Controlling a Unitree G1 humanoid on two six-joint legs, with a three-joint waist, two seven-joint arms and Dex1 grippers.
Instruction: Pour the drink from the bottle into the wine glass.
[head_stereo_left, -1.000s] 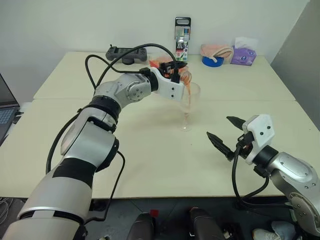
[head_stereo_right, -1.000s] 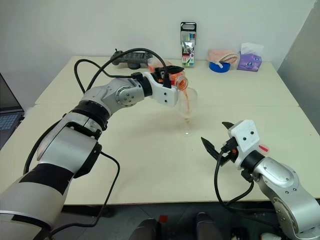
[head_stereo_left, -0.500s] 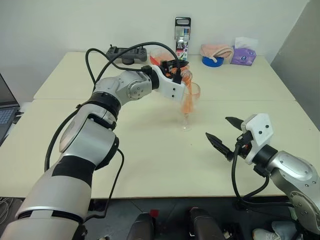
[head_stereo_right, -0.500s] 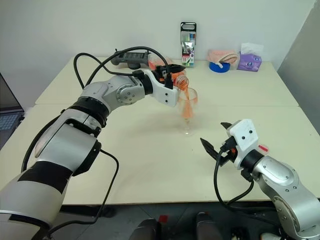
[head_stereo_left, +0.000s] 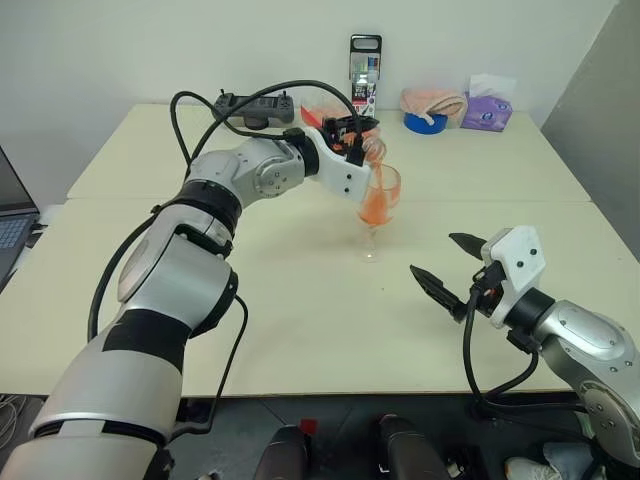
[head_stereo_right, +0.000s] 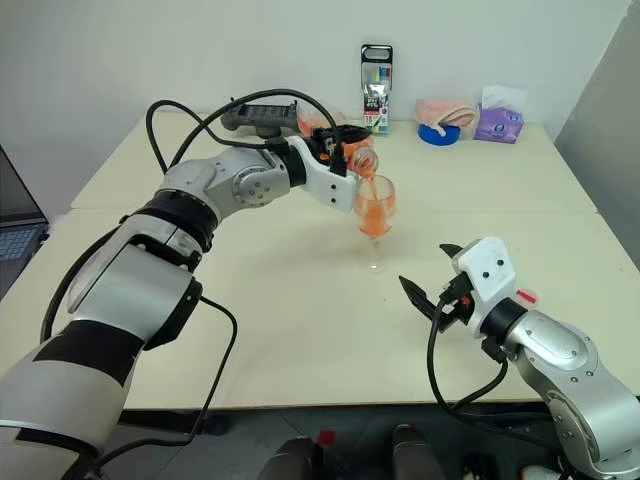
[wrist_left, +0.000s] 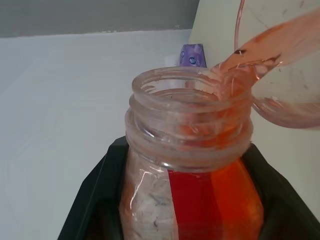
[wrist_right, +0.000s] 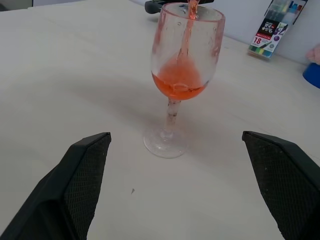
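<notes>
My left gripper is shut on the small clear bottle and holds it tipped on its side, its open mouth just above the wine glass rim. A thin orange-red stream of the drink falls into the wine glass. The glass stands upright on the table, and the drink fills the lower part of its bowl. My right gripper hovers open to the right of the glass and nearer to me, pointing at it, with nothing between its fingers.
At the table's far edge stand a tall marker pack, a black controller, a blue tape roll, a pink cloth and a purple tissue pack. A laptop sits at the far left.
The level of drink in the glass has risen as the stream keeps flowing. Both arms have stayed in place.
</notes>
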